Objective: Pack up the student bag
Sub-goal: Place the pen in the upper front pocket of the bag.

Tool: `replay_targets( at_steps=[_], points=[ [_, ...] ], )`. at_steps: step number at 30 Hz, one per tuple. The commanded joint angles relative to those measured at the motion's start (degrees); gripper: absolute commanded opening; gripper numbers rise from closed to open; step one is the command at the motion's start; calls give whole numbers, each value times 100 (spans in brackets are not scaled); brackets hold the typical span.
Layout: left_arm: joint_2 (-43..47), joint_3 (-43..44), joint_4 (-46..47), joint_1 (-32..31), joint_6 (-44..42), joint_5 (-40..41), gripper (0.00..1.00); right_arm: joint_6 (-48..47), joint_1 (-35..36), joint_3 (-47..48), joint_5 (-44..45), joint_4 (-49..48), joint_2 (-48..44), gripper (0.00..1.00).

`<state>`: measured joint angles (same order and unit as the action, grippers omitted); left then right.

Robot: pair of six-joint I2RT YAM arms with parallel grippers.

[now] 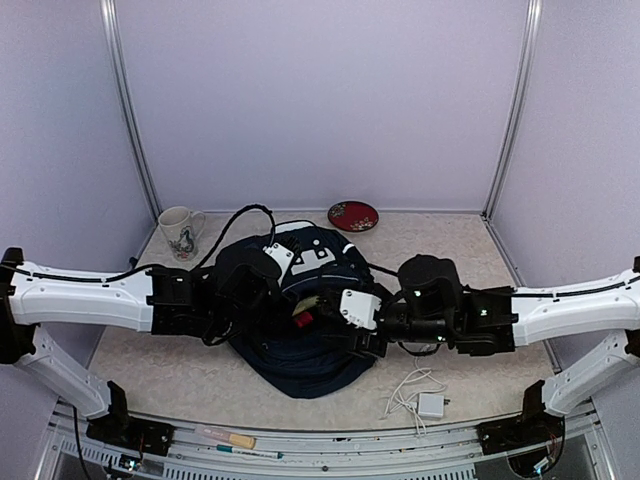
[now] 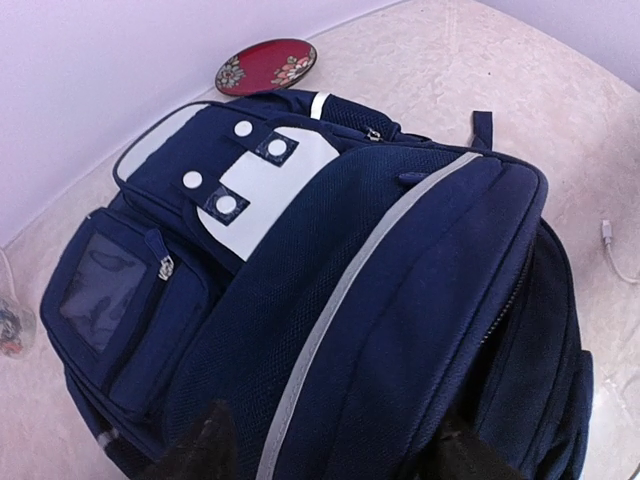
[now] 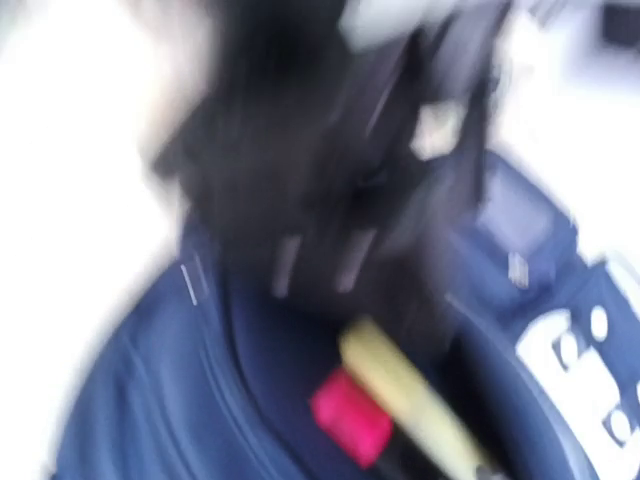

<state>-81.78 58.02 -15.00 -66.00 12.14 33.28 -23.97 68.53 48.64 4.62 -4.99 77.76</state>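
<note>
Yellow-pink item (image 3: 398, 398) is sitting at student bag (image 2: 400, 300) opening, lower centre; right pincer (image 1: 316, 312) grip unreadable (blur). W/ left pincer (image 2: 338, 455) released, flap may be sagging, snagging it.

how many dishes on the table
2. A white mug stands at the back left, and a red plate lies at the back, near the middle by the wall. More could be hidden behind the bag.

Mug (image 1: 180, 232); red plate (image 1: 353, 215); white charger (image 1: 431, 404)
</note>
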Motion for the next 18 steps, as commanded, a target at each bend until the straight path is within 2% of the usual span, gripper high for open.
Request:
replay_targets(
  at_steps=[1,3,5,6,10,14,18],
  points=[
    [173,-14,51,-31,281,-90,70,1768,68,-229,-984,-442,-486,62],
    [170,101,-178,-21,472,30,81,2293,91,-168,-1061,-424,-379,59],
    [154,257,-572,2,777,163,97,2698,251,18,-1054,-426,-112,55],
    [154,329,-780,48,941,188,99,2879,380,165,-980,-389,76,54],
    [302,326,-1396,305,1481,247,99,3058,925,1252,-698,228,1396,54],
    [496,271,-1911,831,1788,89,99,3045,1307,2456,-564,928,2616,55],
    [751,185,-2101,1156,1934,60,99,3194,1525,3734,-663,1540,3824,68]
  ],
)
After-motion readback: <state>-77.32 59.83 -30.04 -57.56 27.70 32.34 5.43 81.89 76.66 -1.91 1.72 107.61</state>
